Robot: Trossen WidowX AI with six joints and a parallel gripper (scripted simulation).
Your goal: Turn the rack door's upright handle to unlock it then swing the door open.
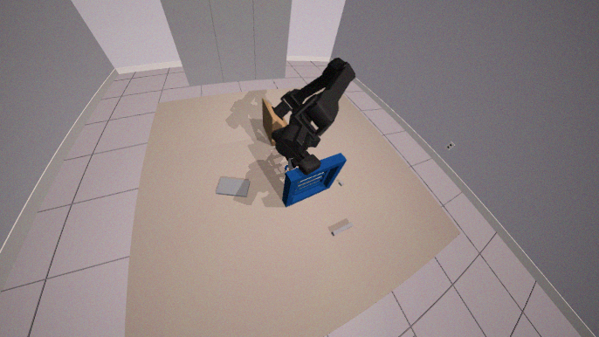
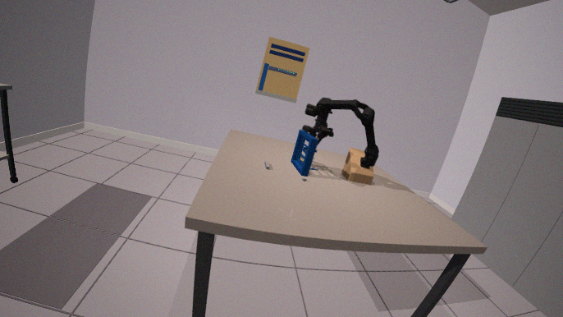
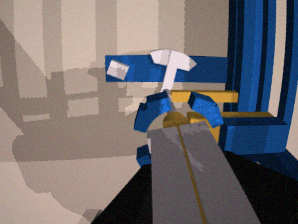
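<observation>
The blue rack frame (image 1: 286, 192) (image 2: 310, 158) stands upright on the table (image 1: 196, 262) (image 2: 328, 213). Its slatted door appears closed within it in the top view. The handle (image 3: 170, 175) shows in the wrist view as two long grey halves pressed nearly together, with a thin gold line between them. Blue curved pieces (image 3: 153, 111) and a pale T-shaped part (image 3: 172, 62) lie beyond its far end. My gripper (image 3: 186, 168) (image 1: 290, 165) is shut on the handle, its black fingers against both sides. How far the handle is turned cannot be told.
A wooden block (image 1: 269, 122) (image 2: 361, 175) stands by the arm's base. A flat grey slab (image 1: 233, 186) lies to one side of the frame. A small pale bar (image 1: 341, 229) (image 2: 267, 165) and a tiny grey piece (image 1: 340, 183) (image 2: 304, 179) lie on its other side.
</observation>
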